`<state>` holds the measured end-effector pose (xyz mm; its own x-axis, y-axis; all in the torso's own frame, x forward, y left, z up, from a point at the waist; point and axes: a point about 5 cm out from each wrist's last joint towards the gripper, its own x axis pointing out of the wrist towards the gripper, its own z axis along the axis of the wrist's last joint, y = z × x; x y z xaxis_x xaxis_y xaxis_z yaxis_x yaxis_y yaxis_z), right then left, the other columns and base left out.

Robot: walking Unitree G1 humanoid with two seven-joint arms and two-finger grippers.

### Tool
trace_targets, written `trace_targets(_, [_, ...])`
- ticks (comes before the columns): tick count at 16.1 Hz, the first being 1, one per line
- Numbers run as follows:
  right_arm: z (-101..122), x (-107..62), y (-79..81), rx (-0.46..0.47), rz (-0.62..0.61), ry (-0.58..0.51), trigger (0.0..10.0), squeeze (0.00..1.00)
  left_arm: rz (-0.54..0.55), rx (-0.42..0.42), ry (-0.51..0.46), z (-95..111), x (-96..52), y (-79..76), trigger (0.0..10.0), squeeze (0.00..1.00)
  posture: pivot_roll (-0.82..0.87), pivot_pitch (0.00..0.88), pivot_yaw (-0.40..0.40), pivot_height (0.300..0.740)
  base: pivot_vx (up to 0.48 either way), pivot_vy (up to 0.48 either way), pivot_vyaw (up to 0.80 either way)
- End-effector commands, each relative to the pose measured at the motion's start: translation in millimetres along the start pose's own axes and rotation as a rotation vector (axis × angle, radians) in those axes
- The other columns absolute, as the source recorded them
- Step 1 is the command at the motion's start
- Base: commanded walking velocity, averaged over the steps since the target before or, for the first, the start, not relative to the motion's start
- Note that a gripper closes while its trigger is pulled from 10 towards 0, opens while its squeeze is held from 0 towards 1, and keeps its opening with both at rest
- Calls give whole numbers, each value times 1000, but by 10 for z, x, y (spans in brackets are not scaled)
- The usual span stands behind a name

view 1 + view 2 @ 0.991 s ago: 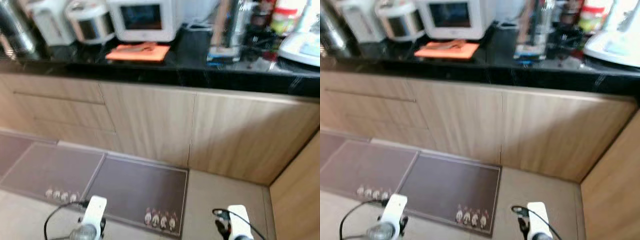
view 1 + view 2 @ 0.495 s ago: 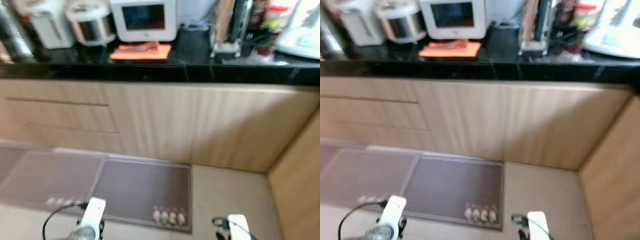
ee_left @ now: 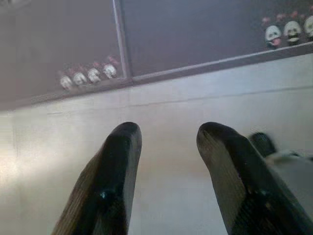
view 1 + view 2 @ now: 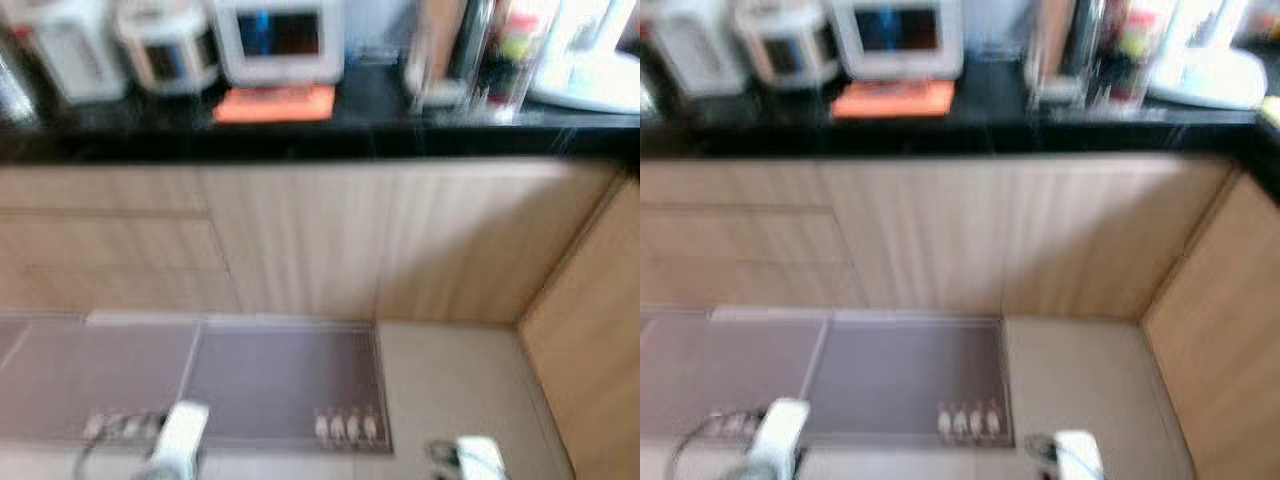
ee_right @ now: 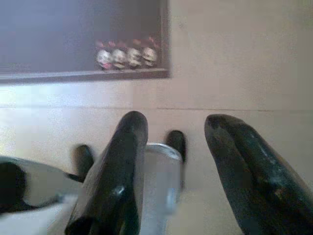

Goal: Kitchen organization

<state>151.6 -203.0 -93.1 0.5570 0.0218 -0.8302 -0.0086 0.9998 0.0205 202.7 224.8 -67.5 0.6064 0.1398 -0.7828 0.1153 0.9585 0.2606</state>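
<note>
A black kitchen counter (image 4: 300,140) runs across the top of the head views, blurred. On it stand a white appliance with a dark screen (image 4: 280,38), an orange mat (image 4: 274,104) in front of it, a rice cooker (image 4: 165,55) and bottles (image 4: 500,55). Both arms hang low over the floor. My left gripper (image 3: 166,132) is open above beige tiles, nothing between its fingers. My right gripper (image 5: 176,122) is open too, over the tiles near a mat corner. Their white wrists (image 4: 180,440) (image 4: 478,455) show at the bottom edge.
Wooden cabinet fronts with drawers (image 4: 110,240) stand below the counter. Two grey floor mats (image 4: 280,385) with small figure prints lie before them. A wooden panel (image 4: 590,330) closes the right side. Beige floor (image 4: 450,370) lies between mat and panel.
The camera has moved: the whole scene has shifted and blurred, with the counter sliding left and up. Both arms still hang down with their fingers open.
</note>
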Motion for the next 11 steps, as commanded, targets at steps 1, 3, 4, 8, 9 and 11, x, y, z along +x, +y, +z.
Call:
trace_targets(1, [-80,-32,-79,-10,-20,24,10000,0,-14,-9,-22,85,14,-49,10000,0,-154,0,82,740,0,304,0])
trace_targets(3, [-85,-37,-90,-10,-21,23,10000,0,-13,-10,-20,78,13,-48,10000,0,-154,0,81,740,0,311,0])
trace_targets(4, [-91,-40,-96,-18,-22,27,10000,0,-9,-18,-19,69,11,-51,10000,0,-152,0,59,740,0,326,0])
trace_targets(8, [50,-25,-184,-80,-30,7,10000,0,-19,-85,-37,154,23,-212,10000,0,-162,0,-7,740,0,327,0])
trace_targets(9, [115,-21,-226,-92,-39,-5,10000,0,-40,-45,-54,199,25,-284,10000,0,-167,0,-17,740,0,322,0])
trace_targets(11, [216,-12,-271,-105,-48,-25,10000,0,-85,18,-75,246,20,-417,10000,0,-167,0,-27,740,0,322,0])
